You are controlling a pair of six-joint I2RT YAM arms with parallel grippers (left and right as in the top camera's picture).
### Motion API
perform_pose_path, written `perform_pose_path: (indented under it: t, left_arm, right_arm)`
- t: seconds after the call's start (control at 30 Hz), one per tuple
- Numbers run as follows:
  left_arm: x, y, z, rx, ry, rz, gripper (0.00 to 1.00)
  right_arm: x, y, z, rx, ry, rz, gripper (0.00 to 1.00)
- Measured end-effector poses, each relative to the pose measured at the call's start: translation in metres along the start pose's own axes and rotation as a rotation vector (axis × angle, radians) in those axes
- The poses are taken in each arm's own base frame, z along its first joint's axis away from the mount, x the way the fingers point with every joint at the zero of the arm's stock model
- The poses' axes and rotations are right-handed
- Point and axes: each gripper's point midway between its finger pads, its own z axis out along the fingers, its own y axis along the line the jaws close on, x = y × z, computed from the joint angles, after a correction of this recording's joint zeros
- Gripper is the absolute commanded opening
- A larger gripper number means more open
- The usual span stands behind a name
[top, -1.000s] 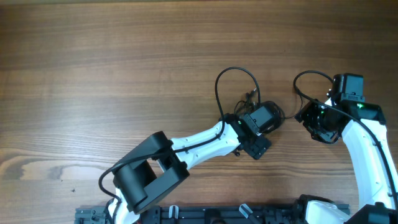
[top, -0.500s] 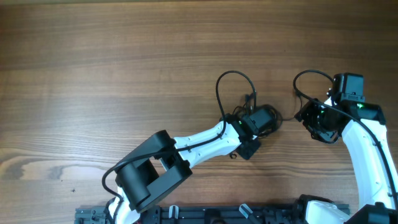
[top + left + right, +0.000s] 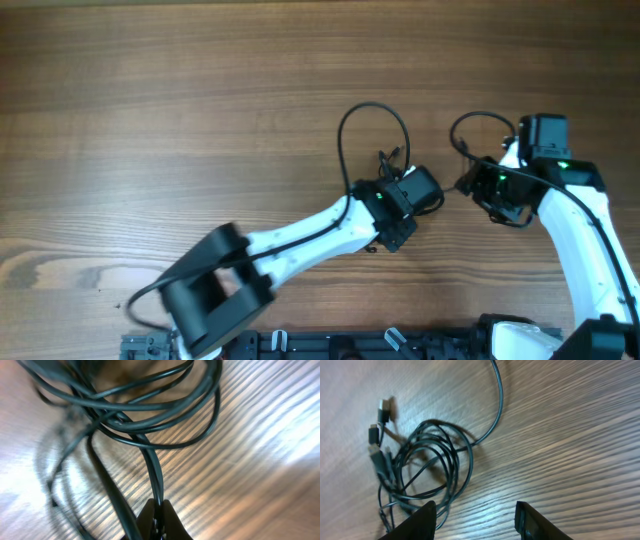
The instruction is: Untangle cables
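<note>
The left gripper (image 3: 159, 510) was clamped on one strand of the cables (image 3: 151, 460). The right gripper (image 3: 475, 518) stood parted, gripping nothing, just beside the same heap on the table (image 3: 150, 100). The coil looked thoroughly knotted — nearly all the separating remained.

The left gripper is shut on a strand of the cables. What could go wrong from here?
1. The left gripper pinches only one thin strand of the cables, which runs into crossed loops; pulling may tighten the tangle.
2. The right gripper is open and holds nothing, so the whole bundle may drag along the table.
3. The plugs lie beside the coil and could catch in a loop.
</note>
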Motion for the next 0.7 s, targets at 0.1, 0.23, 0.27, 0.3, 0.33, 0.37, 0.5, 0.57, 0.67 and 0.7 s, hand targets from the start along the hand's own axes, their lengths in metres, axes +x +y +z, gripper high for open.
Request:
perform_pose_path:
  t: [0.1,0.23,0.27,0.3,0.33,0.37,0.5,0.57,0.67,0.7]
  left_arm:
    - [-0.015,0.001,-0.029,0.012,-0.081,-0.010,0.04]
    - [-0.026,0.003,-0.056,0.026,-0.151,-0.020,0.04]
    - [-0.027,0.004,-0.059,0.027,-0.159,-0.022,0.04]
    - [-0.027,0.004,-0.061,0.028,-0.163,-0.023,0.04]
    - [-0.027,0.004,-0.061,0.027,-0.163,-0.024,0.04]
    - [-0.027,0.005,-0.061,0.027,-0.162,-0.024,0.04]
    - [-0.026,0.005,-0.061,0.026,-0.159,-0.025,0.04]
    - [-0.026,0.005,-0.061,0.026,-0.159,-0.025,0.04]
    - [-0.024,0.006,-0.061,0.024,-0.151,-0.024,0.04]
    - [-0.024,0.006,-0.061,0.023,-0.148,-0.024,0.04]
  right_arm:
    - [0.006,0.011,0.014,-0.008,0.042,-0.039,0.54]
    - [0.016,0.031,0.034,-0.064,0.110,-0.085,0.54]
    - [0.018,0.035,0.038,-0.080,0.126,-0.091,0.54]
    - [0.021,0.040,0.042,-0.099,0.145,-0.097,0.54]
    - [0.024,0.044,0.046,-0.113,0.166,-0.101,0.54]
    - [0.027,0.046,0.049,-0.123,0.184,-0.105,0.54]
    - [0.039,0.051,0.059,-0.140,0.248,-0.107,0.56]
    - [0.041,0.052,0.060,-0.143,0.258,-0.106,0.57]
    - [0.040,0.054,0.060,-0.154,0.257,-0.107,0.41]
    - [0.040,0.055,0.060,-0.162,0.254,-0.107,0.23]
